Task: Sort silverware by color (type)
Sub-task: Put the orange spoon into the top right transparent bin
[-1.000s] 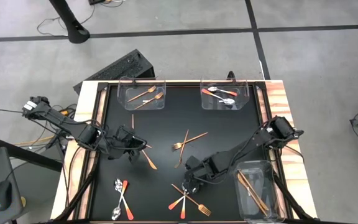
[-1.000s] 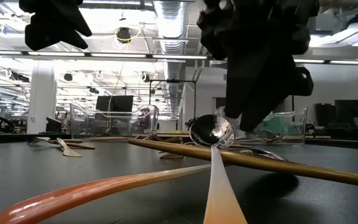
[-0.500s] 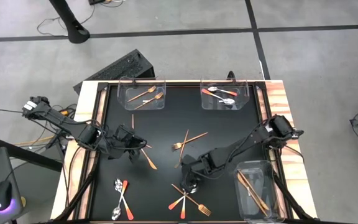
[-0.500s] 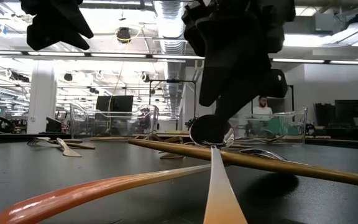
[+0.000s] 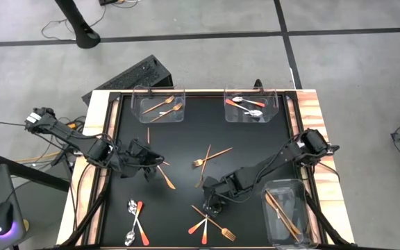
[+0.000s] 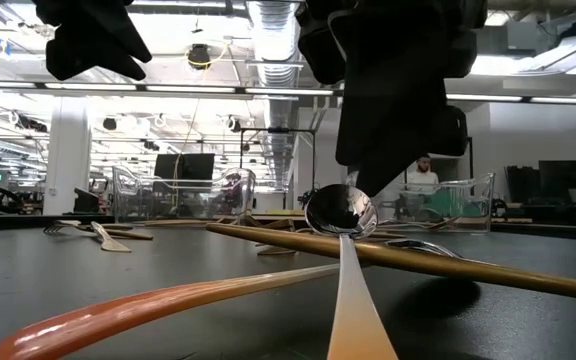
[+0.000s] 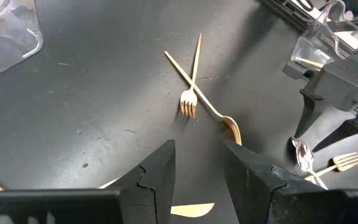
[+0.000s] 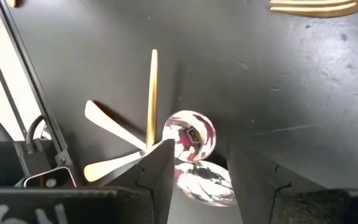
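Note:
My right gripper (image 5: 214, 203) (image 8: 194, 165) is open and hangs low over a crossed pile of silverware (image 5: 207, 222) near the table's front. The pile holds red-orange-handled spoons and a slim gold fork. The fingers stand on either side of one spoon's silver bowl (image 8: 188, 138) (image 6: 340, 210). A second bowl (image 8: 201, 180) lies beside it. My left gripper (image 5: 157, 163) (image 7: 197, 165) is open and empty above the mat at the left. A gold utensil (image 5: 165, 179) lies on the mat close to it. Two crossed copper-gold forks (image 5: 210, 158) (image 7: 194, 93) lie at the middle. My right gripper points down at the spoon's bowl (image 8: 188, 138), with one finger on each side of it. I cannot tell whether a finger touches the bowl. The spoon lies in the pile, its handle across the gold fork.
Three clear bins stand at the mat's edges: far left (image 5: 160, 104) with forks, far right (image 5: 252, 105) with spoons, near right (image 5: 287, 212) with gold knives. Two more spoons (image 5: 134, 222) lie at the near left. A person (image 6: 423, 175) shows far behind the table.
My right gripper has shifted a little over the pile, toward the spoon's bowl, and stays open. The silverware has not moved.

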